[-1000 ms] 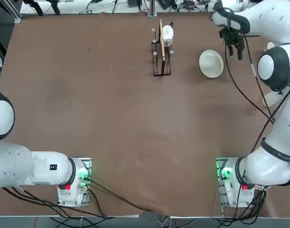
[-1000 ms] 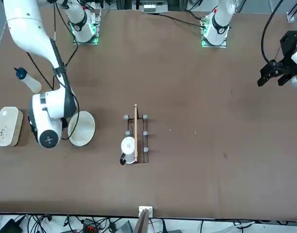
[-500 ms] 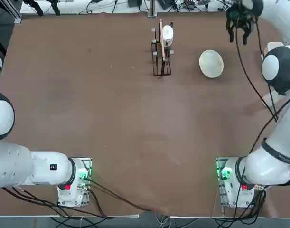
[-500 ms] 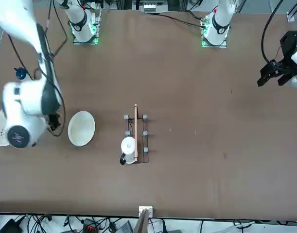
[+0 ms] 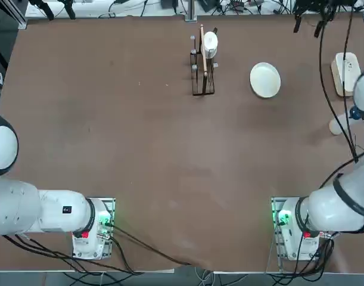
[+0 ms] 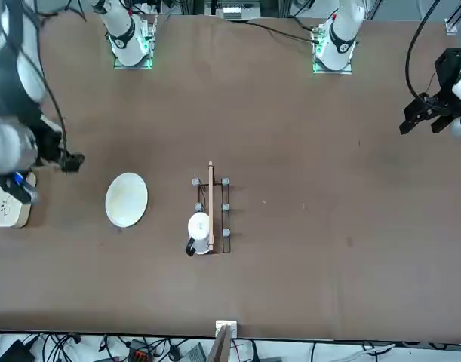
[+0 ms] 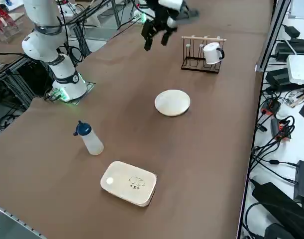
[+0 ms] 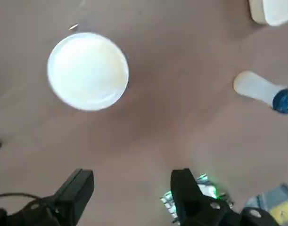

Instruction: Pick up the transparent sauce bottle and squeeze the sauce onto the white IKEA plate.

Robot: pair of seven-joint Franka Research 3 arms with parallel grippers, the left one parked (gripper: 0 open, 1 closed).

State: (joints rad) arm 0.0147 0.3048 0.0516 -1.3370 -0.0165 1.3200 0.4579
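right now the right gripper (image 7: 156, 42) hangs high above the table (image 5: 152, 137), its two black fingers (image 8: 79, 190) spread wide apart, pointing down. the transparent sauce bottle (image 7: 93, 143) stands upright on the brown tabletop at the robot's right, well apart from the gripper; its dark blue cap (image 7: 83, 128) is on top and its whitish body shows below. just beside it, farther from the robot's base, the white rounded box (image 7: 129, 183) lies flat, with a small line drawing on its upper face. the white ikea plate (image 5: 265, 80) sits on the table too, plain and round with a low rim, to the left of both the bottle and the box and apart from them. farther left again is the dark wire rack (image 7: 200, 63), a pale wooden bar (image 5: 202, 50) running along its top. a white mug (image 7: 211, 53) with a black handle (image 7: 221, 53) is at the rack, near one end of that bar. black cables (image 5: 320, 71) run above the table along the right arm (image 5: 342, 199).
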